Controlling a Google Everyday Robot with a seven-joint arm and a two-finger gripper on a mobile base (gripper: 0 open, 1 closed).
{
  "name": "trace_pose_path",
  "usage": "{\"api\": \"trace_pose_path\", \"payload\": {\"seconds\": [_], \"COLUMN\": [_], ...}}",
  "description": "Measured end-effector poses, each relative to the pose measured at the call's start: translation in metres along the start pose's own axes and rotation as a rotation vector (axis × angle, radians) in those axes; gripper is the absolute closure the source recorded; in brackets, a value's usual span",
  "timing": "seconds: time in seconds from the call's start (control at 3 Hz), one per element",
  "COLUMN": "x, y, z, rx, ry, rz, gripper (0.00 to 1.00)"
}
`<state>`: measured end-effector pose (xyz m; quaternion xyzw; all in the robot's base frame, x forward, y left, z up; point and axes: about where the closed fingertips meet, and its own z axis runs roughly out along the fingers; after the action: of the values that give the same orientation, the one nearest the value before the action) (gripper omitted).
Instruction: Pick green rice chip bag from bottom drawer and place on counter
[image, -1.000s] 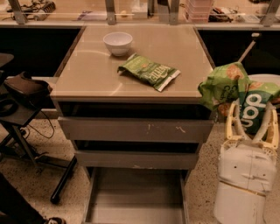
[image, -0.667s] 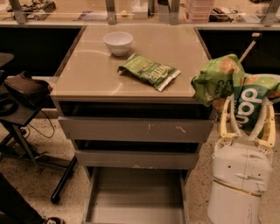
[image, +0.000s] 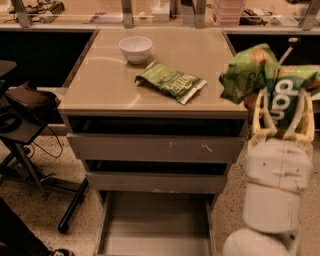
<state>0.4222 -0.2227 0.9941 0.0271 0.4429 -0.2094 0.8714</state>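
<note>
My gripper is at the right of the cabinet, raised to counter height, shut on the green rice chip bag. The bag is light green with a dark green logo and white letters. Its crumpled upper part overhangs the right front corner of the counter. The bottom drawer is pulled open below, and its grey floor shows bare. A longer flat green bag with a white end lies on the counter's middle.
A white bowl stands at the back of the counter. The two upper drawers stand slightly open. A black chair and stand are at the left. A shelf with clutter runs along the back.
My gripper has carried the green rice chip bag to the left and a little up, so the bag now overlaps the counter's right edge.
</note>
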Motion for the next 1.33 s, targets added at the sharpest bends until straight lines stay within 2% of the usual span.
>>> {"api": "trace_pose_path", "payload": {"seconds": [0.33, 0.67, 1.0, 1.33], "x": [0.018, 0.013, 0.017, 0.054], "y": [0.02, 0.054, 0.095, 0.136], "z": [0.066, 0.132, 0.171, 0.167], "rx": [-0.096, -0.223, -0.394, -0.6], "ry": [-0.016, -0.079, -0.124, -0.064], "rz": [-0.075, -0.112, -0.123, -0.139], "gripper": [1.0, 1.0, 1.0, 1.0]}}
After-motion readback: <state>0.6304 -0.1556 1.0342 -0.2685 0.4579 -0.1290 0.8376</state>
